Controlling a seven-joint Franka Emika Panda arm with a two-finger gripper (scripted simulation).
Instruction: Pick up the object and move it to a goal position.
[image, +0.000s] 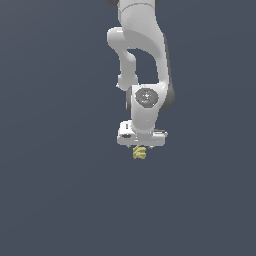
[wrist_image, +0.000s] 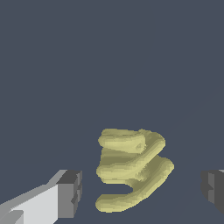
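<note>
One white gripper (wrist_image: 141, 192) hangs over one pale yellow object (wrist_image: 131, 168), a ridged bunch of about four segments lying between its two dark fingertips (wrist_image: 70, 192). The fingers stand wide apart with gaps either side, gripping nothing; the far fingertip is cut off at the wrist view's edge, and in the exterior view the fingertips just show on either side of the object (image: 139, 152)

The object (wrist_image: 131, 168) lay between the fingers (wrist_image: 70, 192) of the gripper (wrist_image: 142, 190), with a bare gap on each side of it. Around the arm (image: 142, 55) the dark ground (image: 50, 200) lay flat, with nothing standing on it.
</note>
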